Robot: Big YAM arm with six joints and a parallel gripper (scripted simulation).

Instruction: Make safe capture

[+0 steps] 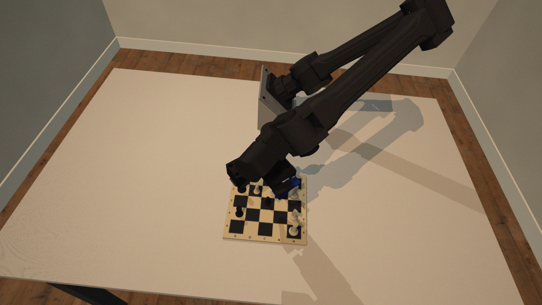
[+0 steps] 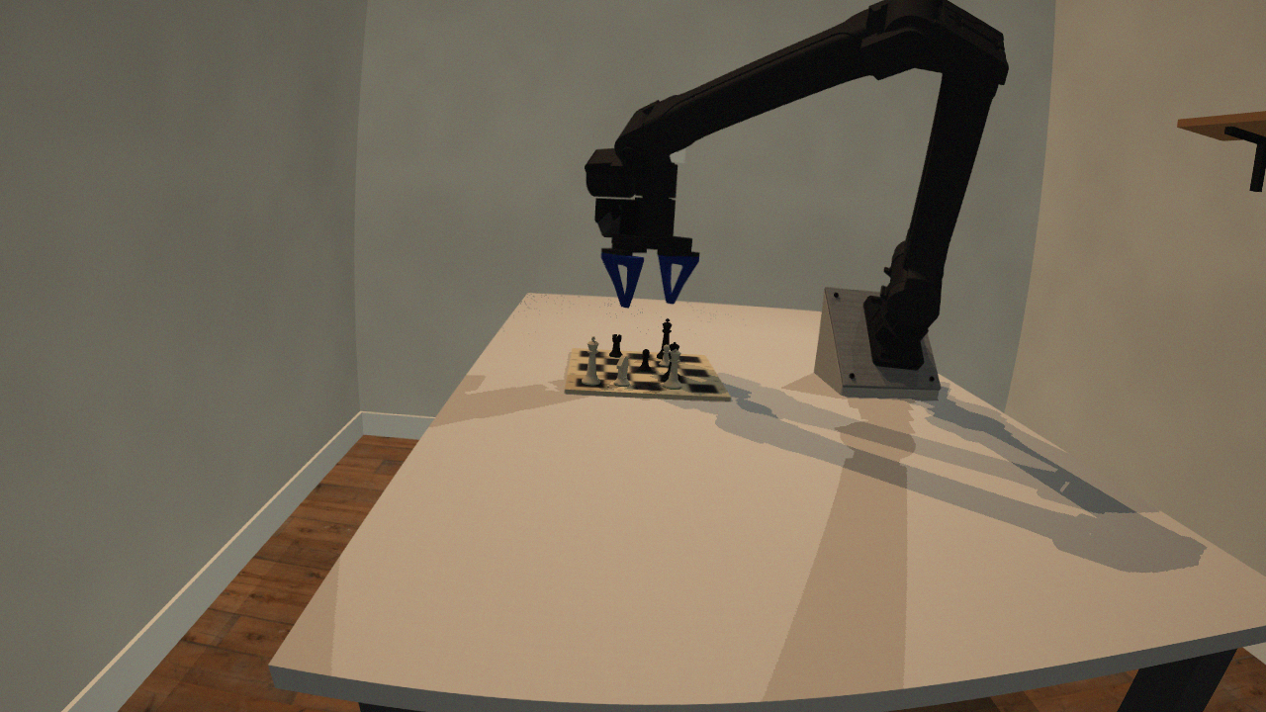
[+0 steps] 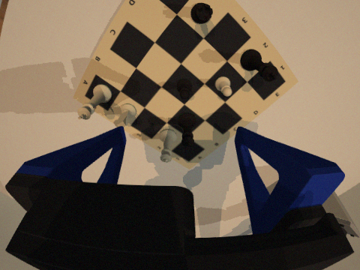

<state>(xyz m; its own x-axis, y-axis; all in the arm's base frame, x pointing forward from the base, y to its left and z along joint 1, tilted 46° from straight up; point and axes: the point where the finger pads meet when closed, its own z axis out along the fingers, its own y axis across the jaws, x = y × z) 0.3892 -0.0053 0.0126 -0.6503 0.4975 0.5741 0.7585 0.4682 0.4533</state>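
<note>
A small chessboard [image 1: 265, 238] [image 2: 646, 393] [image 3: 152, 15] lies on the table near the arm's base. My gripper [image 2: 647, 302] [image 3: 180, 133] is open and empty, hanging well above the board's rank-1/2 end, over the A–C files. Black pieces: a rook [image 1: 239, 212] [image 3: 201, 12] on the E file, a pawn [image 1: 267, 201] [image 3: 184, 87] mid-board, one [image 3: 186, 125] right under my fingers, and a tall one at the E corner. A white pawn [image 1: 256, 189] [image 3: 225, 86] stands between them. Taller white pieces [image 1: 293, 229] [image 3: 102, 97] [image 3: 169, 142] line the A file.
The arm's grey wedge base [image 1: 265, 106] [image 2: 871, 354] stands behind the board. In the top view the forearm hides the board's far edge. The tan table [image 1: 132, 151] stretches wide to the left and front of the board.
</note>
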